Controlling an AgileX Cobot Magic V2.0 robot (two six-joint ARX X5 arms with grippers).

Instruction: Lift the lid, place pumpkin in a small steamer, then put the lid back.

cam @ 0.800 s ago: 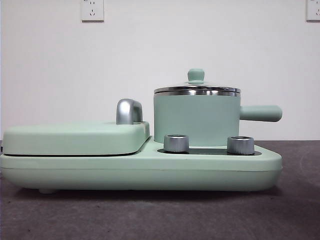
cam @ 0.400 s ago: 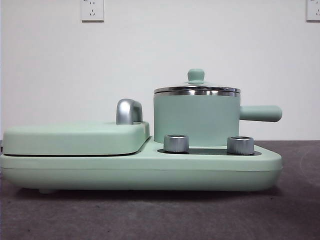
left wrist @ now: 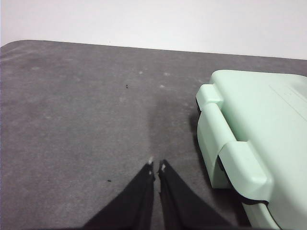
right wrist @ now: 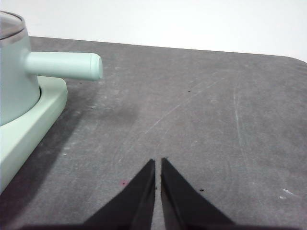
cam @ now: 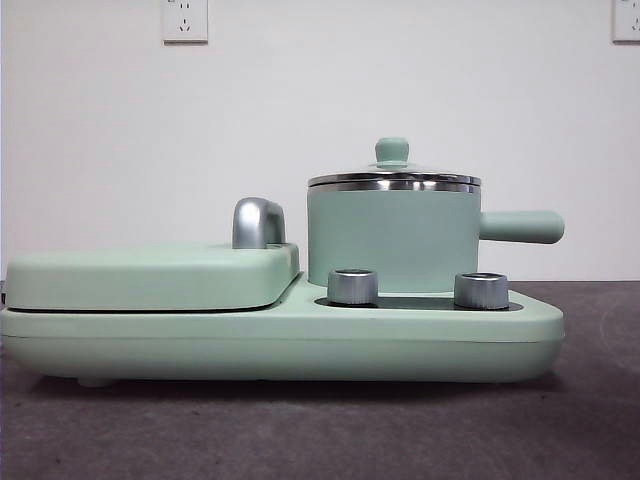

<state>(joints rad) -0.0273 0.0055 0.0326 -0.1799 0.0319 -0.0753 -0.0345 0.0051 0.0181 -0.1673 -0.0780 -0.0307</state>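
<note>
White wall ran behind everything, with two sockets high up in the front view, and a dark grey desk [cam: 320, 430] spread below it. Only the front view took in the whole mint-green appliance base [cam: 280, 340]: its flat cover [cam: 150, 275] with a chrome handle [cam: 257, 222] on one half, two steel knobs [cam: 352, 286] on the other, and the small steamer [cam: 392, 238] standing upright behind those knobs. The lid [cam: 393, 175] sat closed on the steamer's steel rim, green knob upward. What lay inside the pot could not be told from any view, and no pumpkin showed anywhere.

Neither arm appeared in the front view; only the wrist cameras gave them away. The left end effector [left wrist: 157, 166] hung over bare desk, its jaws pinched together with just a thin slit between and nothing in them; the corner of the flat cover and base lay just beside it, apart from the tips. The right end effector [right wrist: 158, 163] was likewise narrowed to a slit and empty, above bare desk. Ahead of it and off to one side, well apart, the steamer's straight handle [right wrist: 64, 65] stuck out level over the base's edge, with a sliver of the glass lid at the frame's corner.
</note>
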